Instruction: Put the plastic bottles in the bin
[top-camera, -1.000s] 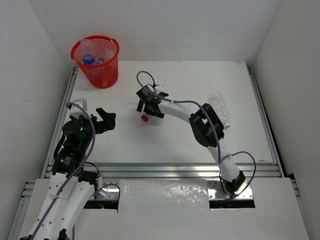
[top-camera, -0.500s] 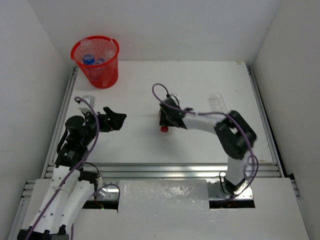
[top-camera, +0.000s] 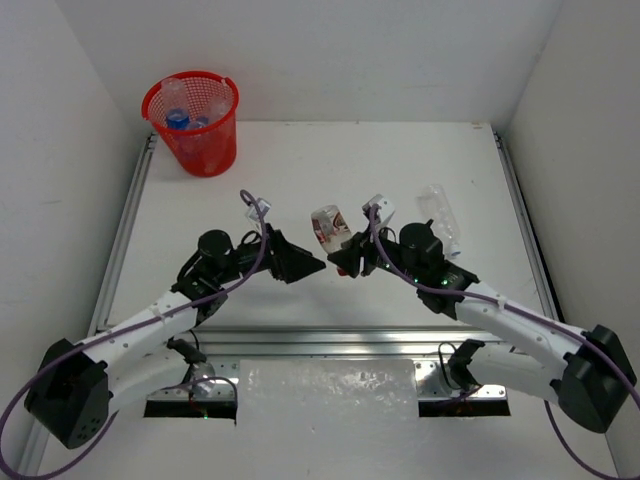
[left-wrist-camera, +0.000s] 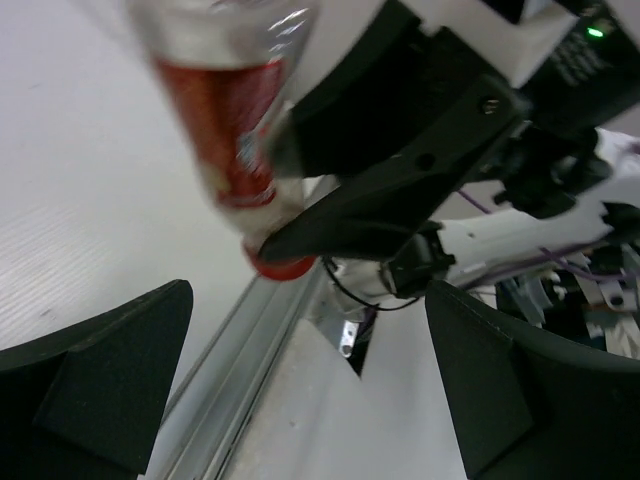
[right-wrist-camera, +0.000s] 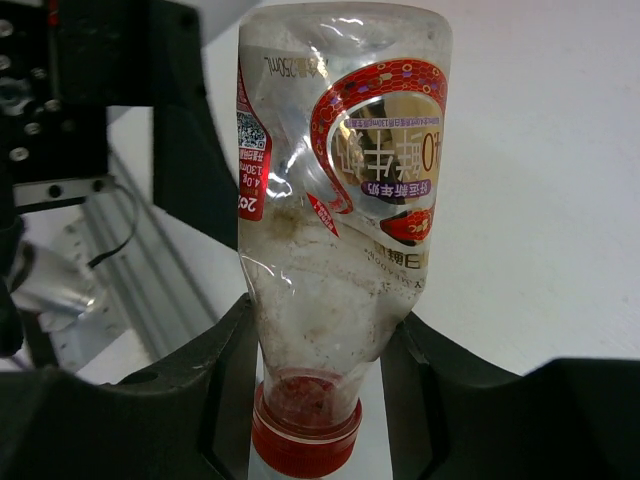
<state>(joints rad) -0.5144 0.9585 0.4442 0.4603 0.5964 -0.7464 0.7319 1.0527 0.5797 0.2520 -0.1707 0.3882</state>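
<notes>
While clamping a clear, red-labelled plastic bottle (right-wrist-camera: 340, 250) just above its red cap in the right gripper (top-camera: 345, 260) jaws, holds it over the white tabletop (top-camera: 250, 180) middle. Faces it with left gripper (top-camera: 303, 264) jaws wide open, close by. Stands well apart from round red plastic mesh bin (top-camera: 205, 150), far left corner.

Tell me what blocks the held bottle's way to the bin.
Nothing visible does. The right gripper holds the bottle; only bare table lies between it and the bin. The open left gripper sits beside the bottle, nearer than that line.
</notes>
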